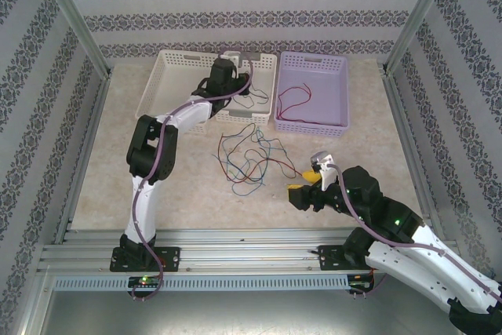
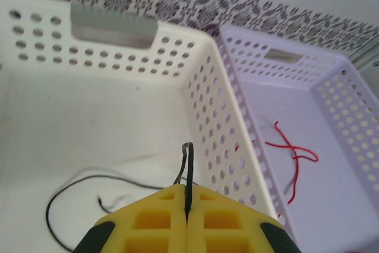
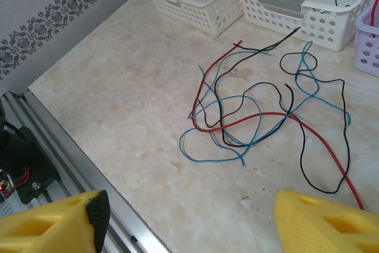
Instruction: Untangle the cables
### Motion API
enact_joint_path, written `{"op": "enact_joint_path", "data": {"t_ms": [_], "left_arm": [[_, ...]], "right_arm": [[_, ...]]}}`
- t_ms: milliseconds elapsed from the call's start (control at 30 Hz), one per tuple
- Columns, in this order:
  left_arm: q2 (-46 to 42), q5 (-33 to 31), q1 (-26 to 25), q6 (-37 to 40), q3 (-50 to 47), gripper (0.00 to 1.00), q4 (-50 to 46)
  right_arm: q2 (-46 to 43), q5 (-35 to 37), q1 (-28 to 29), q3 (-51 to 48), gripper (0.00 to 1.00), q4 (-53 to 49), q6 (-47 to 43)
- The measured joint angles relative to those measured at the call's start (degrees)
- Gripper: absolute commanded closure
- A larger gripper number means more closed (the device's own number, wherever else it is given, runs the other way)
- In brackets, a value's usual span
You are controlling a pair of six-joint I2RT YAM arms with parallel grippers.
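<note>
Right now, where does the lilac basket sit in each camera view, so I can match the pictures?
Top external: lilac basket upper centre-right, near the back wall.
Left wrist: right half of the picture, a red cable lying in it.
Right wrist: a strip at the right edge, upper part.
Shared landmark: the white basket right beside it, on its left in each picture, with a black cable inside.

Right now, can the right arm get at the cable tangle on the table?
Probably yes. The right gripper stands open just beside the cable tangle, with bare table between; the left gripper holds a black cable over the white basket.
</note>
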Motion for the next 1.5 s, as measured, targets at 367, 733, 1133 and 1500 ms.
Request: {"op": "enact_joint_path", "data": {"t_ms": [367,733,1133,1500], "left_arm": [[-0.02,0.35,0.00,0.20,1.16,0.34,-5.75],[-9.55,1.81,-0.07,5.11,5.51,0.16,-21.53],[-47.41,-2.62,-0.44,5.46,-25.51,0.00,-22.62],[-55.21,-14.10,-0.44,5.53,-39.23,0.00,-20.35]], "right_arm": [[0.66,0.70,1.42,0.00,0.25,-0.35,0.00],[6.27,3.67,2.19,0.15,0.25,-1.16,0.39],[37.42,2.32,2.19,8.83,0.26,6.97,5.38],[63.69,-0.42,2.64,19.54,0.28,14.14,12.22]]}}
